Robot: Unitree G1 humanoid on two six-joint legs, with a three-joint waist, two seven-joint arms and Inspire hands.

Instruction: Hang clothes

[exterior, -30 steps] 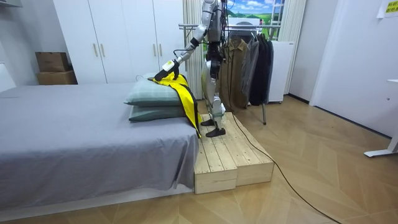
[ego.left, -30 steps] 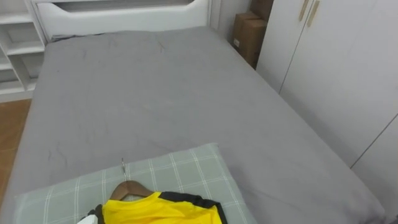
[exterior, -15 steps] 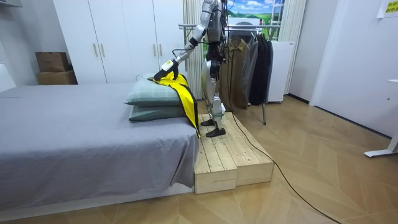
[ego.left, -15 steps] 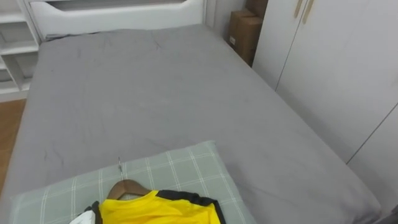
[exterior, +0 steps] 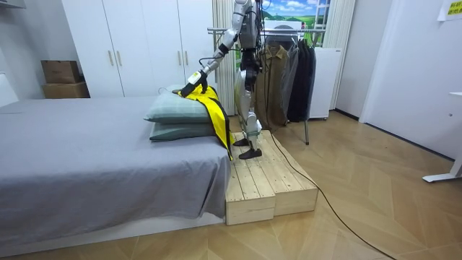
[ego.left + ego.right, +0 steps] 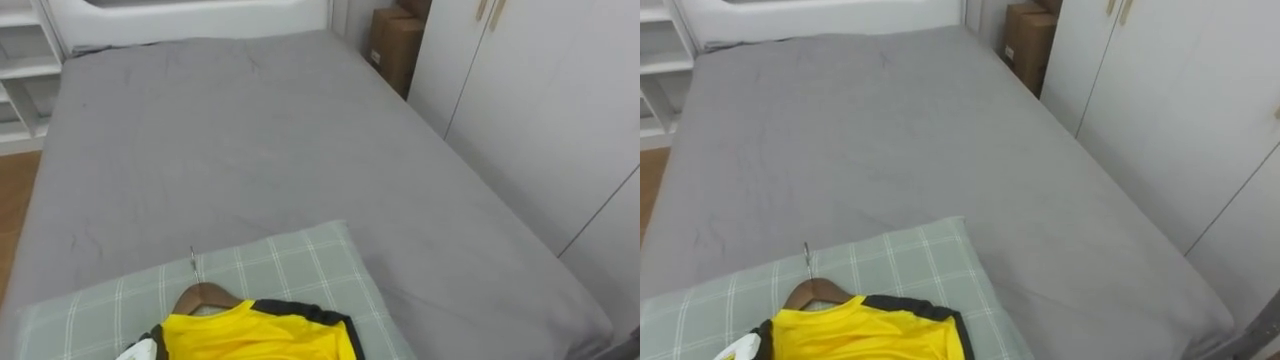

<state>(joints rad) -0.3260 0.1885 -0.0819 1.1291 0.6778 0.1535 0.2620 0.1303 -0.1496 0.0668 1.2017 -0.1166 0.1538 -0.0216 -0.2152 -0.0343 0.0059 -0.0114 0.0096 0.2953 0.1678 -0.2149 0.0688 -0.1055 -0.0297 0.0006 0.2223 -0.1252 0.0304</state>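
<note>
A yellow shirt (image 6: pixel 255 335) with black shoulders sits on a wooden hanger (image 6: pixel 200 296) whose metal hook (image 6: pixel 193 262) points up the bed. It lies on a green checked pillow (image 6: pixel 290 265) at the near end of the bed. In the room view the shirt (image 5: pixel 214 110) drapes off the pillows and down the bed's end. My left hand (image 5: pixel 190 81) reaches out to the shirt's top by the hanger; a white sliver of it (image 6: pixel 135 350) shows at the lower left edge. I stand on a wooden platform (image 5: pixel 267 184) at the end of the bed.
The grey bed (image 6: pixel 250 140) stretches ahead. White wardrobe doors (image 6: pixel 540 100) run along its right side, with a cardboard box (image 6: pixel 388 45) at the far corner and white shelves (image 6: pixel 20 70) at the far left. A rack of dark clothes (image 5: pixel 289 72) stands behind me.
The eye view has shifted slightly, which is the camera's own move. The shirt, the hanger and my outstretched arm stay where they were.
</note>
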